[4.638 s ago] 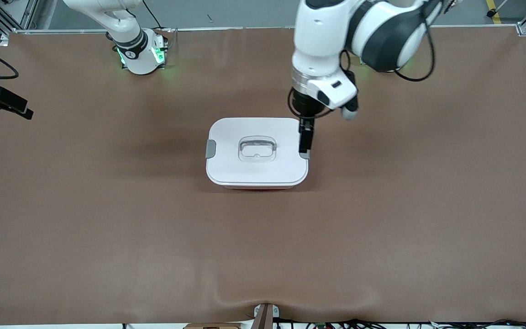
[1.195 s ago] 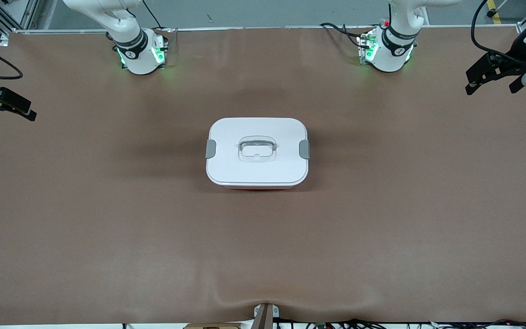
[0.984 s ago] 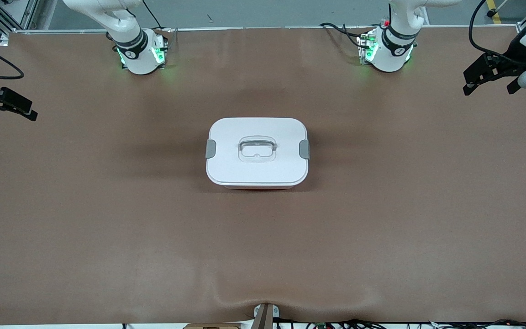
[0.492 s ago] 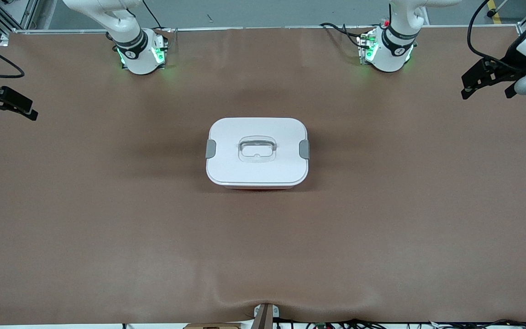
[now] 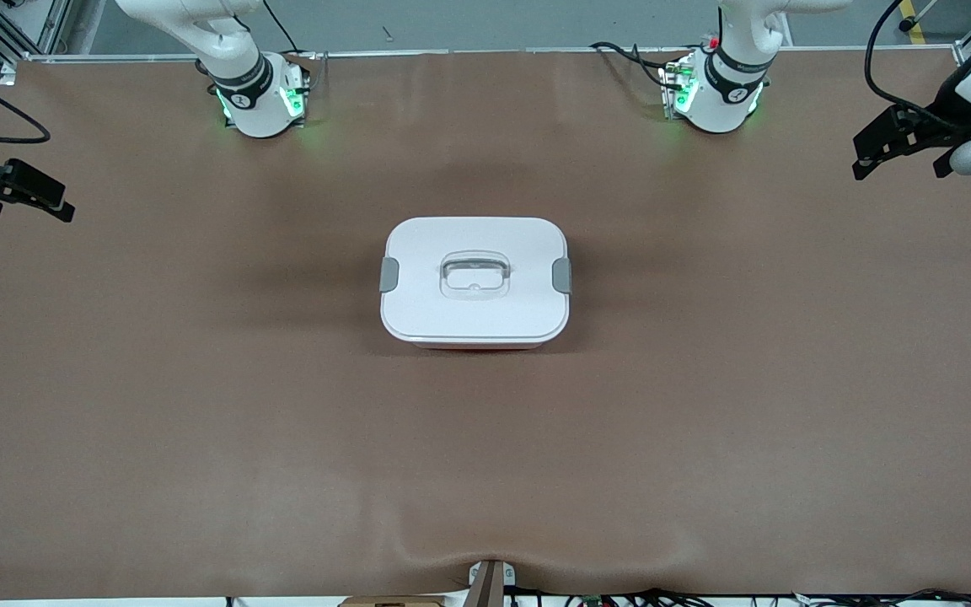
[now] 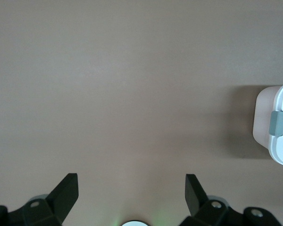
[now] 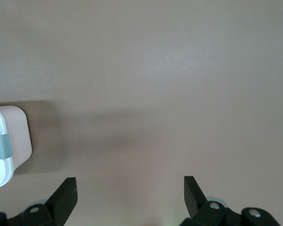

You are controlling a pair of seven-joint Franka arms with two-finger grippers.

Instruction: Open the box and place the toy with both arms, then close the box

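Front view shows a wide brown table (image 5: 199,405) with the box (image 5: 474,282) sitting alone near its middle, roughly midway between the two arms' ends of the table. Its white lid (image 5: 494,244) is on and lies flat, a grey clip (image 5: 388,275) sits at the end toward the right arm, a second grey clip (image 5: 562,276) at the end toward the left arm, and a clear recessed handle (image 5: 474,276) marks the lid's centre. A thin strip of the pale pink tub shows under the lid's edge nearest the camera. The toy is not visible anywhere. Both white arm bases (each lit with small green lights) stand along the table's edge farthest from the camera. The left gripper (image 5: 907,150) hangs over the table's edge at the left arm's end, well apart from the box, its black fingers spread wide with nothing between them. The right gripper (image 5: 9,190) hangs over the table's edge at the right arm's end, also well apart from the box, fingers likewise spread and empty. Each wrist view looks down past two separated black fingertips (image 6: 66,193) (image 7: 68,190) onto bare brown table, with one clipped end of the box showing at the picture's edge.
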